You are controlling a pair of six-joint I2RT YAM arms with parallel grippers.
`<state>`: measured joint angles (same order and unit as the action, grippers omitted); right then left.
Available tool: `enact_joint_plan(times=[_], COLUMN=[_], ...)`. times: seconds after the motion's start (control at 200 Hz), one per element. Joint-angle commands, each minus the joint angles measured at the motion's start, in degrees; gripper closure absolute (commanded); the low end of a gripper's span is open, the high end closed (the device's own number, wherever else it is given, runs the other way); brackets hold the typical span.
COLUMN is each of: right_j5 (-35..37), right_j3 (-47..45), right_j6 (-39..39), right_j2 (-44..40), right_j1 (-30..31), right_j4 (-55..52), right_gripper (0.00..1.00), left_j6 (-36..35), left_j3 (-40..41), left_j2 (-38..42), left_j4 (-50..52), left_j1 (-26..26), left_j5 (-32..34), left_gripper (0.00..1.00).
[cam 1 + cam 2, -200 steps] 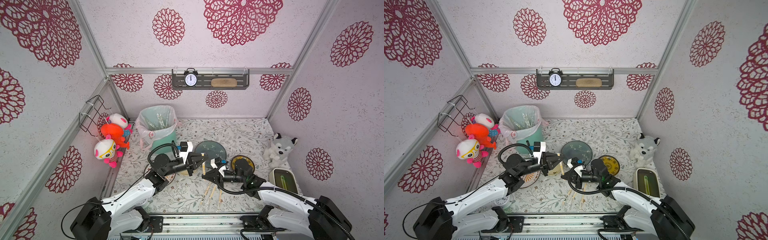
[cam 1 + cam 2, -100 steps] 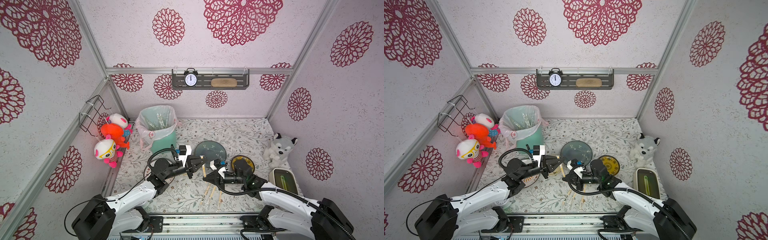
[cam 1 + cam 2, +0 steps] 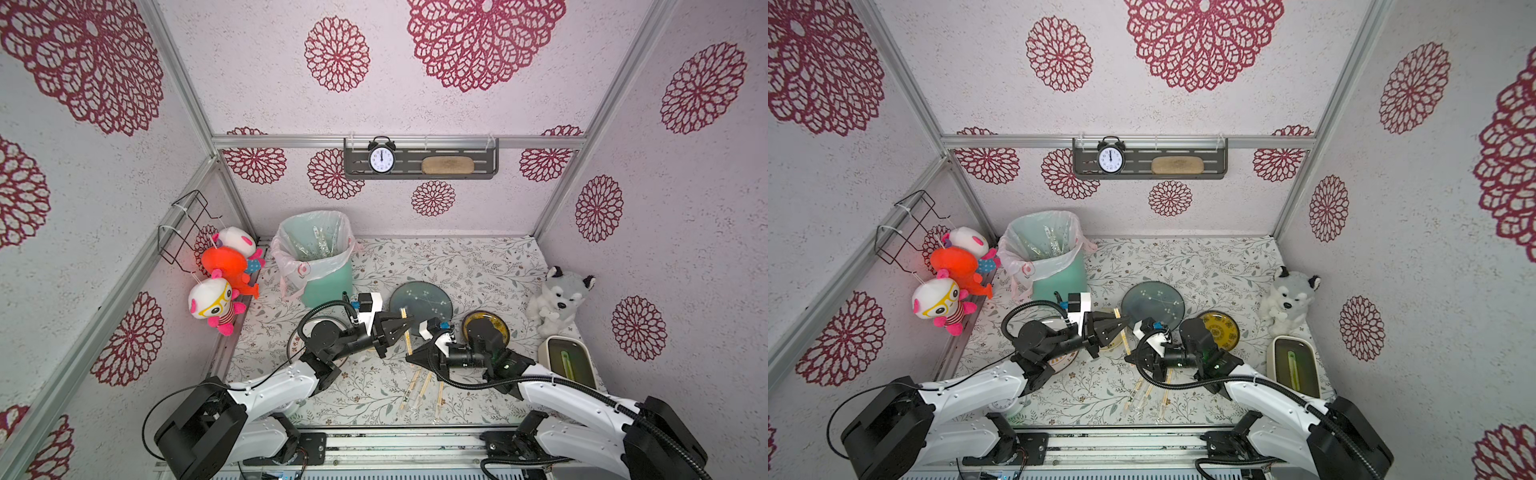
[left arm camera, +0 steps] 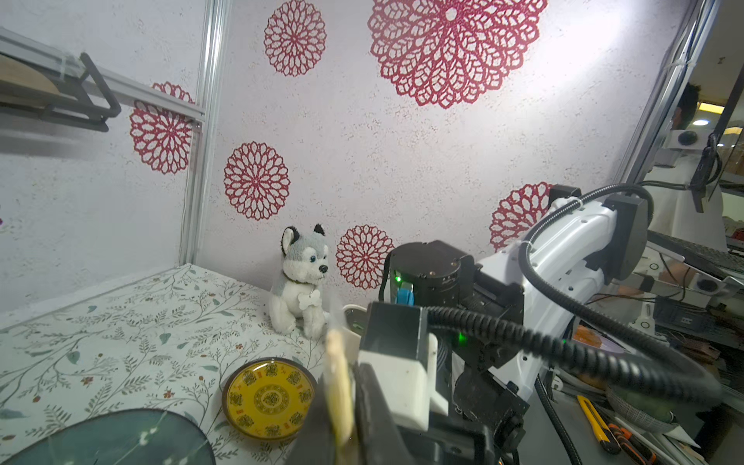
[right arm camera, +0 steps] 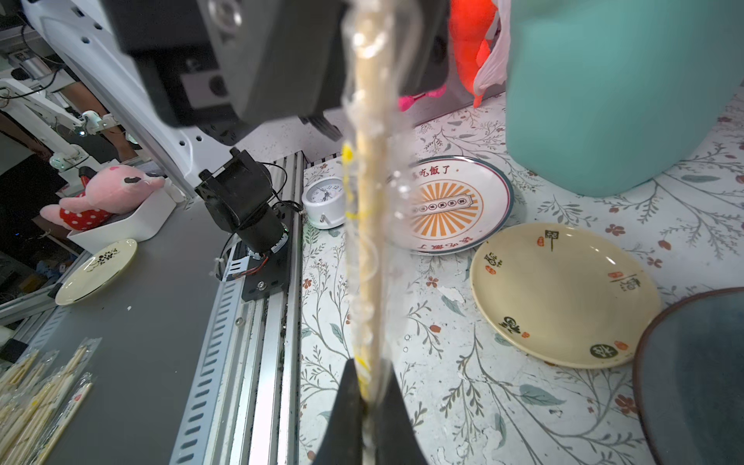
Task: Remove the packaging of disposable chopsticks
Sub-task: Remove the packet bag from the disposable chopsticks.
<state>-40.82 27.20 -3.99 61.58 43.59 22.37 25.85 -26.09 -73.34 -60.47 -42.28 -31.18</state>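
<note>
The black left gripper (image 3: 407,323) clamps one end of a thin pale bamboo chopstick pair (image 5: 372,261) inside its crinkled clear plastic sleeve (image 5: 351,225), raised above the floral-print table (image 3: 478,266); the black right gripper (image 5: 368,368) pinches the sleeve's other end.

Left arm (image 3: 274,384) and right arm (image 3: 561,388) bend inward, left fingers (image 3: 390,328) and right fingers (image 3: 420,360) pinched closed, tips close together.

My top views are bright and sharp. Glare whitens the wall (image 4: 583,52); close chopsticks (image 4: 338,382) look blurry.
</note>
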Motion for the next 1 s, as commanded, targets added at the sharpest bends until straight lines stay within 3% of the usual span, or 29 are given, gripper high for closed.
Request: enact_joint_plan(times=[0.0,0.05,0.17,0.24,0.275,0.32,0.34,0.545,0.636,0.796,0.931,0.996], right_j5=[-2.82,-3.03,-2.95,-2.91,-2.95,-2.96,-2.91,-0.6,0.52,1.52,1.38,1.36], right_j3=[7.23,7.49,7.47,7.72,7.93,8.13,8.01,2.98,1.1,0.91,1.02,0.93], right_j6=[-0.14,-0.14,-0.19,0.02,0.11,0.37,0.38,0.12,0.12,0.59,0.82,0.77], right_j2=[-3.44,-3.42,-3.32,-3.37,-3.26,-3.25,-3.24,-3.78,-4.35,-4.45,-4.45,-4.54], right_j1=[-0.09,-0.1,-0.1,-0.09,-0.1,-0.09,-0.09,0.18,0.18,0.18,0.18,0.18], right_j4=[16.3,16.26,16.29,16.03,15.46,14.63,14.41,14.45,14.54,13.15,13.14,13.13], right_gripper=[1.0,1.0,1.0,1.0,1.0,1.0,1.0,1.0,1.0,1.0,1.0,1.0], left_j6=[-2.09,-2.03,-2.22,-2.44,-2.42,-2.47,-2.46,-9.4,-10.73,-9.92,-8.77,-8.88], left_j3=[4.12,4.48,4.02,3.54,3.31,2.95,2.63,-6.39,-9.48,-12.81,-14.83,-15.84], left_j2=[-4.04,-4.1,-3.33,-3.49,-3.73,-3.16,-2.59,8.98,12.55,15.02,14.24,13.61], left_j4=[10.88,10.64,11.51,11.6,10.98,10.47,10.75,30.44,34.57,35.09,34.45,34.5], left_j1=[-1.22,-1.22,-1.2,-1.56,-1.58,-1.43,-1.21,0.88,2.55,4.05,4.05,4.05], left_j5=[-2.47,-2.01,-1.77,-2.61,-3.1,-3.64,-3.5,-2.89,-4.05,-8.52,-9.34,-9.02], left_gripper=[0.87,0.88,1.0,1.0,0.9,0.65,0.59,0.39,0.32,0.3,0.48,0.49])
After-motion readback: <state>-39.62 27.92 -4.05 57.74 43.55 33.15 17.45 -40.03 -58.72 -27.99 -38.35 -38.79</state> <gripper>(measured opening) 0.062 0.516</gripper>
